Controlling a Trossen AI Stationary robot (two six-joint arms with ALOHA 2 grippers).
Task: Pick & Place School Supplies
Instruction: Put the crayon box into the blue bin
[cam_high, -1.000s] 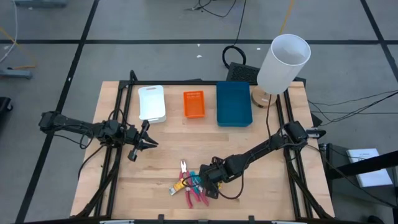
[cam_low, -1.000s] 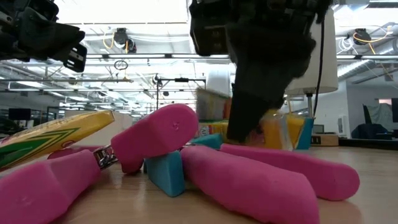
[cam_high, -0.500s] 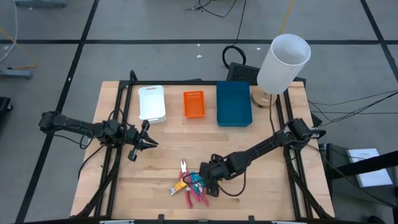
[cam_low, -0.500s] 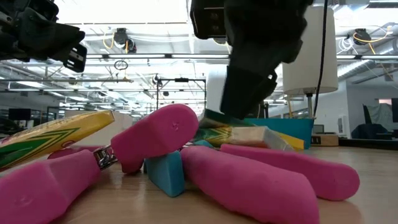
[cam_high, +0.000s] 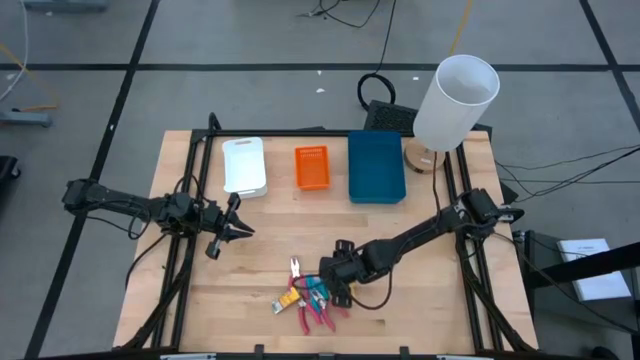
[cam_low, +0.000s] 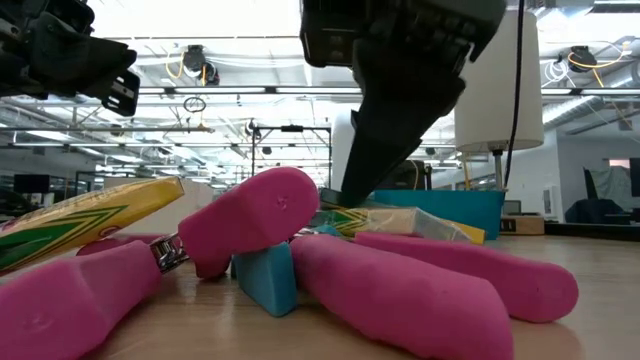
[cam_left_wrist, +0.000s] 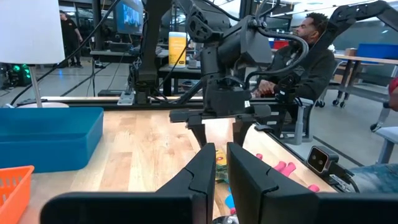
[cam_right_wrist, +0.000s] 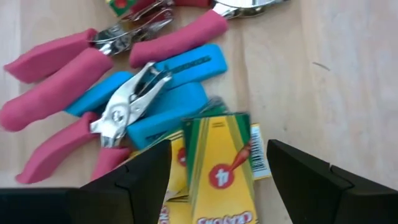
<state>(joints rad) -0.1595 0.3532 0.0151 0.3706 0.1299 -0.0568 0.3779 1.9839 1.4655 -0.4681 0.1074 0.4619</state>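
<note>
The school supplies lie in a heap near the table's front middle: pink-handled tools (cam_right_wrist: 56, 56), light-blue pieces (cam_right_wrist: 168, 112) and yellow packets with dark print (cam_right_wrist: 221, 168). In the low view a packet (cam_low: 410, 222) lies slanted on the pink handles (cam_low: 400, 290). My right gripper (cam_right_wrist: 217, 180) hangs open over the heap, pointing steeply down, one finger on each side of the top packet. My left gripper (cam_high: 245, 232) waits shut and level above the table's left part. My right gripper stands astride the top yellow packet's two long sides (cam_right_wrist: 249, 155), coming from above and slanting. In the low view one fingertip (cam_low: 352, 190) stands right at the packet's upper edge; whether it touches the packet, I cannot tell.
A white tray (cam_high: 244, 165), an orange tray (cam_high: 312, 167) and a blue tray (cam_high: 376, 166) stand in a row at the far edge. A white lamp (cam_high: 455, 100) stands at the far right corner. Bare wood lies between the trays and the heap.
My right gripper has risen a little, shifted slightly toward the far edge and rolled about its own axis. In the low view its finger stood low in front of the yellow packet a second ago; now the packet shows lying slanted on the heap, below the fingertip.
</note>
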